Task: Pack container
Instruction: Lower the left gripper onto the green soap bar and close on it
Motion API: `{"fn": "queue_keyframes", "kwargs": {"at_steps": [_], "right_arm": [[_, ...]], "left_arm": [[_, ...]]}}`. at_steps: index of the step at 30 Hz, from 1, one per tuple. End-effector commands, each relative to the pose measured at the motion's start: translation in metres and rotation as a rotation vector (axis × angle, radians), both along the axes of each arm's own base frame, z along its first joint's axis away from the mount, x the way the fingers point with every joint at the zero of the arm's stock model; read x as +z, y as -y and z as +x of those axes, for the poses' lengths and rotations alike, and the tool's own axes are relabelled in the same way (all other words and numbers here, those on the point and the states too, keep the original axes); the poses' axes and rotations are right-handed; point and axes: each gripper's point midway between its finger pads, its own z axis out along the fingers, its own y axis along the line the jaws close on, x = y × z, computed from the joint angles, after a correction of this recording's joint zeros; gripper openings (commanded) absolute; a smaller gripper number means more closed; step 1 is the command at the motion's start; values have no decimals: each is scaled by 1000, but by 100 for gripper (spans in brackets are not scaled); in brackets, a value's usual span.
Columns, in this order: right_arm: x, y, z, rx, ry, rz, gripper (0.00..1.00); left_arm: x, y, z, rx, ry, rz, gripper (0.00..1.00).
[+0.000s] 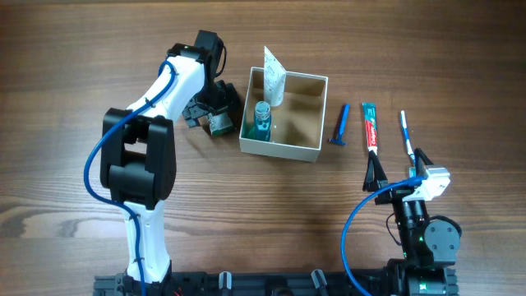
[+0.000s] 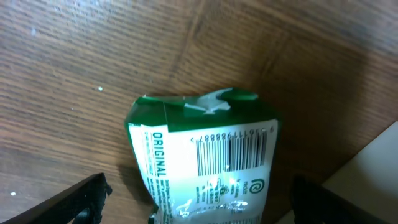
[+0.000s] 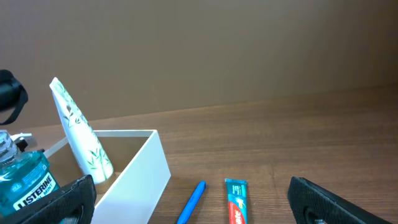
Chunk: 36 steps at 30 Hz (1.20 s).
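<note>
My left tool [image 2: 199, 202] stands spread astride a green-and-white foil packet [image 2: 202, 143] beside the white square container [image 1: 279, 149]; right tool [image 1: 399, 167] equally spread.

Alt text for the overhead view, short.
White open-topped container holds a mouthwash bottle and a leaning white tube; the open left gripper is over a green packet just left of it. A blue razor, toothpaste tube and toothbrush lie to its right, by the open right gripper.

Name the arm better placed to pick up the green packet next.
Left. Its open hand straddles the green packet beside the container; the right hand, also open, sits across by the toothpaste.
</note>
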Motion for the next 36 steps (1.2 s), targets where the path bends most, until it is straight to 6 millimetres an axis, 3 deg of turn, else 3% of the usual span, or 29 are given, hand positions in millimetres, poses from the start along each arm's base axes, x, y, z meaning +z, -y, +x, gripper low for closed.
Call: {"fn": "queue_keyframes", "kwargs": {"at_steps": [1,8,15,20,36], "right_arm": [[3,1,0,-9,15,-12,100],[3,1,0,-9,15,-12,100],[3,1,0,-9,15,-12,100],[3,1,0,-9,15,-12,100],[3,1,0,-9,15,-12,100]], "left_arm": [[-12,-3,-2,18,-21,20,95],[-18,-4,-7,17,-41,25,94],[-18,-4,-7,17,-41,25,85],[-18,-4,-7,17,-41,25,70],[-20,-5,-13,16,-61,30,51]]}}
